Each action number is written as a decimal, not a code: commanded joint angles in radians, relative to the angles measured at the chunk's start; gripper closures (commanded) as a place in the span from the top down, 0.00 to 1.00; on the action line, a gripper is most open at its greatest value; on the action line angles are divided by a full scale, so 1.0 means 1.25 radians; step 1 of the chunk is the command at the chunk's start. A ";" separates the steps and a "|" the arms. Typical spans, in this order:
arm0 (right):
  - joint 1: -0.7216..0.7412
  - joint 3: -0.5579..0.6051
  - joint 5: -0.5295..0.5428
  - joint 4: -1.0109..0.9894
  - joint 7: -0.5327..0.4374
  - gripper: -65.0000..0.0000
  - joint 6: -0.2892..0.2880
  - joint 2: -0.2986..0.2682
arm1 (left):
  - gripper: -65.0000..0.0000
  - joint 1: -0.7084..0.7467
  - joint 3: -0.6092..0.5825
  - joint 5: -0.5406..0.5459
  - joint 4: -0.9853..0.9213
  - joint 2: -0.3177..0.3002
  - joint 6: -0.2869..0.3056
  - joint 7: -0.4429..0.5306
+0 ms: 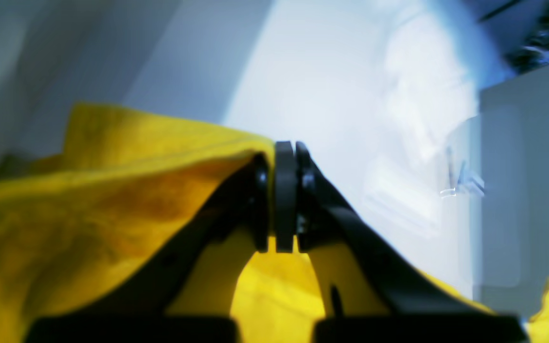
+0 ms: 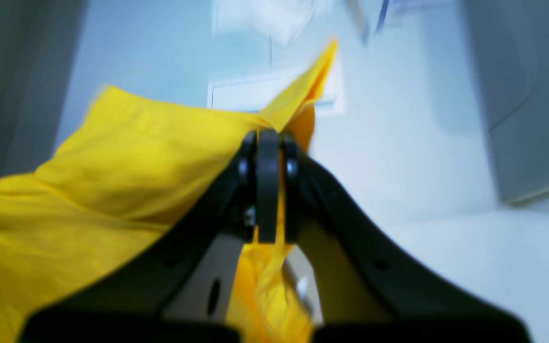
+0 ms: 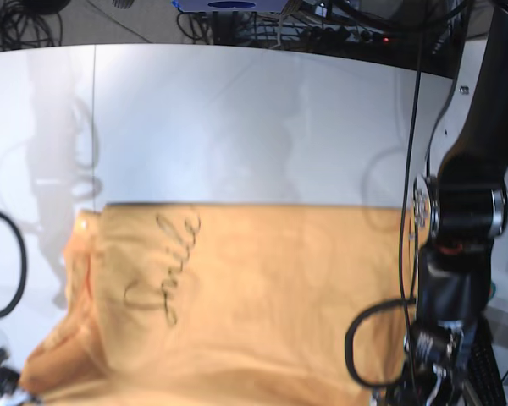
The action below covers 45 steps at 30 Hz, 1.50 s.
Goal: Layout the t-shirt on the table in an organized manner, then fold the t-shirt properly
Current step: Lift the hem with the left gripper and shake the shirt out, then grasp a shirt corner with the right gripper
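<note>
**Both jaws pinched on the shirt, cloth stretched between them**

Start at your left gripper [image 1: 286, 195]: in its wrist view the jaws are pressed together at mid-frame with yellow-orange fabric caught between them, and the t-shirt [image 1: 112, 190] spills away to the left and lower left of the frame, with more cloth showing below the jaws. Over to your right gripper [image 2: 268, 186]: same story, jaws clamped on a fold of the t-shirt [image 2: 112, 190], a pointed flap of it sticking up toward the top centre, the bulk falling off to the left and down.

So from both pairs of jaws the shirt runs the same way in their own frames: off to the left, and under.

Now widen out to the base view. The t-shirt [image 3: 254, 296] fills the lower half of the frame, its straight upper edge running level from left to right, so the long axis lies across the picture. The line drawing sits toward the left. The tabletop [image 3: 254, 118] is bare white above that edge. The arm with the left wrist camera shows at the right edge, and a bit of the other at the left edge; neither set of jaws is visible in this view.

My read: you're mid-layout, and the coming move depends on keeping that upper edge level, both arms travelling evenly.
</note>
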<state>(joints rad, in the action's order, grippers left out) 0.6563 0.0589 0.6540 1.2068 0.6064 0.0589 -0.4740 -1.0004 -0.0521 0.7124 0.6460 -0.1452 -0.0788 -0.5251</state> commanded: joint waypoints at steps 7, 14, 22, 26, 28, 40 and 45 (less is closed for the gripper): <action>0.197 -0.007 -0.002 0.023 -0.027 0.00 0.003 -0.110 | 0.00 -0.190 -0.008 -0.001 0.047 0.036 0.003 -0.057; 0.143 -0.081 0.000 0.123 -0.027 0.00 0.001 -0.186 | 0.00 -0.040 0.129 0.000 0.445 0.043 0.003 -0.310; -0.381 -0.374 0.149 0.298 -0.033 0.00 0.001 -0.078 | 0.00 0.422 0.142 -0.005 0.725 0.000 0.003 -0.385; -0.559 -0.416 0.144 0.296 -0.033 0.00 -0.070 0.058 | 0.00 0.611 0.138 -0.006 0.732 -0.001 0.005 -0.383; -0.612 -0.418 0.122 0.285 -0.034 0.00 -0.119 0.117 | 0.00 0.695 0.136 -0.006 0.730 0.000 0.006 -0.383; -0.605 -0.200 -0.129 0.296 -0.024 0.00 -0.146 0.226 | 0.00 1.015 0.136 -0.007 0.730 -0.094 0.005 -0.191; -0.474 -0.104 -0.158 0.139 0.037 0.00 -0.147 0.267 | 0.00 1.057 0.142 -0.007 0.735 -0.103 0.006 -0.189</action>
<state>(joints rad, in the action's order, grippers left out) 0.0601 -0.0708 0.4477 1.3613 0.6598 -0.1211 -0.1368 0.3271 0.1211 0.6930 1.5433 -0.2657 -0.0788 -0.7742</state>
